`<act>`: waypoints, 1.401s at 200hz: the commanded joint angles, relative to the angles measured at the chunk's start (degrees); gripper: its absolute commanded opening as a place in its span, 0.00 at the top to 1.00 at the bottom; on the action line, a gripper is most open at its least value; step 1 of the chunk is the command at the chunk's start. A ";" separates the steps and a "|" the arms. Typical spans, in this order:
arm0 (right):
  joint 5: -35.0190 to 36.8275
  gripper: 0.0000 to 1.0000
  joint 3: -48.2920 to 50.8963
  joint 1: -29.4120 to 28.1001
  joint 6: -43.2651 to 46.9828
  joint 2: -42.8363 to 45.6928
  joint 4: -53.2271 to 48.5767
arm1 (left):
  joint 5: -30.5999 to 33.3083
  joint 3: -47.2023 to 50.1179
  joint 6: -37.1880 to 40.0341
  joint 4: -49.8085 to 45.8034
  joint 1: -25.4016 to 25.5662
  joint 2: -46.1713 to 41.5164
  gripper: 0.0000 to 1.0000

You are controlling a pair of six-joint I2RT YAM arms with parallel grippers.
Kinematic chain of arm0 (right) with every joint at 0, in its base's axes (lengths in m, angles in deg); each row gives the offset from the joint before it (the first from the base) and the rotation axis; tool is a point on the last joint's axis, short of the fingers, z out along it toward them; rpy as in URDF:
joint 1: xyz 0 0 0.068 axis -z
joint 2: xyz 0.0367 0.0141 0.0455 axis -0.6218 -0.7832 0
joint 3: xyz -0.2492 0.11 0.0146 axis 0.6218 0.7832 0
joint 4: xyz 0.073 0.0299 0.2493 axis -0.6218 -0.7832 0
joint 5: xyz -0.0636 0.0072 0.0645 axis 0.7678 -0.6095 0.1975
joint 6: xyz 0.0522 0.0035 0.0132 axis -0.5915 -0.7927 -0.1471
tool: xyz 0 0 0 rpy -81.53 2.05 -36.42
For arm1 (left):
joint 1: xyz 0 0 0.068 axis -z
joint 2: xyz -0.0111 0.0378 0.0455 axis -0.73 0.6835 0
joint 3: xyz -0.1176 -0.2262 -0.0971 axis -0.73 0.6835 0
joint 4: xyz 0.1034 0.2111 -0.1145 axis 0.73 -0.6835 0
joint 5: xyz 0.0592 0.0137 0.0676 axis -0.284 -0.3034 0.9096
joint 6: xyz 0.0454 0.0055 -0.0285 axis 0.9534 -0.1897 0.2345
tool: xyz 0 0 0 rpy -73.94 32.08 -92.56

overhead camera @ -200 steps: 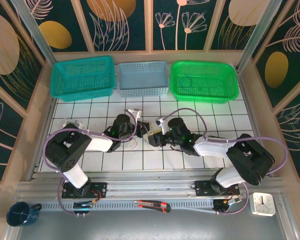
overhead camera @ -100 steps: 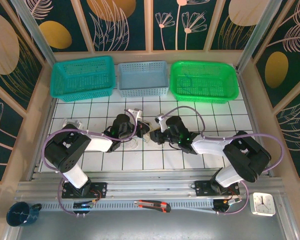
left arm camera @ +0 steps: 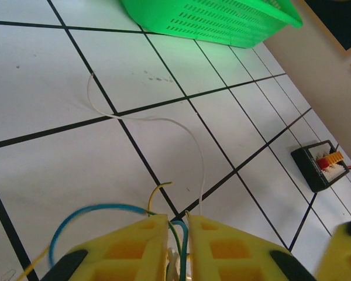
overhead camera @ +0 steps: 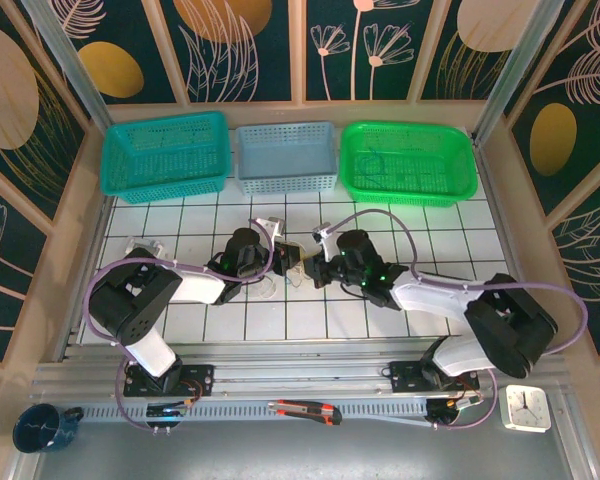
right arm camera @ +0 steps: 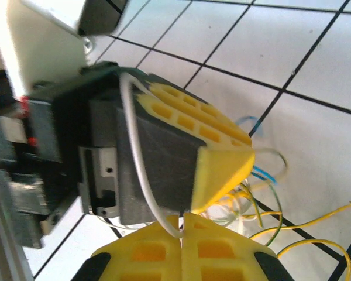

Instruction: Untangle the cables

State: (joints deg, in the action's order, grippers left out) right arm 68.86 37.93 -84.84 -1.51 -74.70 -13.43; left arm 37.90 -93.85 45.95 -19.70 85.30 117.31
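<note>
White tiled table [overhead camera: 460, 240], patterned wall panels behind; all positions are given from the green basket [overhead camera: 408, 162] at its far edge.

1. Right arm [overhead camera: 500, 320]: well nearside of the green basket, reaching left.
2. Left arm [overhead camera: 130, 300]: nearside and far to the left, reaching right.
3. Teal basket [overhead camera: 165, 152]: same far row, leftmost.
4. Grey basket [overhead camera: 286, 157]: just left of the green basket, between it and the teal one.
5. Right gripper [right arm camera: 182, 228]: nearside of the basket's left end; yellow fingers pressed together, clamped on one white strand.
6. Left gripper [left arm camera: 176, 234]: just left of the right gripper, tip to tip. Fingers stand a narrow slit apart with strands running through; whether they pinch, cannot tell.
7. Clock [overhead camera: 527, 408]: far nearside, right corner.
8. Mug [overhead camera: 42, 428]: far nearside, left corner.
9. Utility knife [overhead camera: 305, 410]: far nearside, on the rail.
10. Cables [right arm camera: 133, 146]: thin blue, green, yellow and white loops bunched between the two grippers; one white strand trails over the tiles toward the basket.
</note>
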 commanded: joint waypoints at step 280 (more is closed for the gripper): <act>-7.35 1.00 -20.34 3.72 -3.21 10.61 -6.00 | -1.58 4.03 -1.63 10.24 0.03 10.17 0.72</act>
State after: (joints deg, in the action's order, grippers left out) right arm 58.93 14.76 -81.84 -4.78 -62.85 -16.88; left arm 36.61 -90.15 44.86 -9.17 85.30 127.72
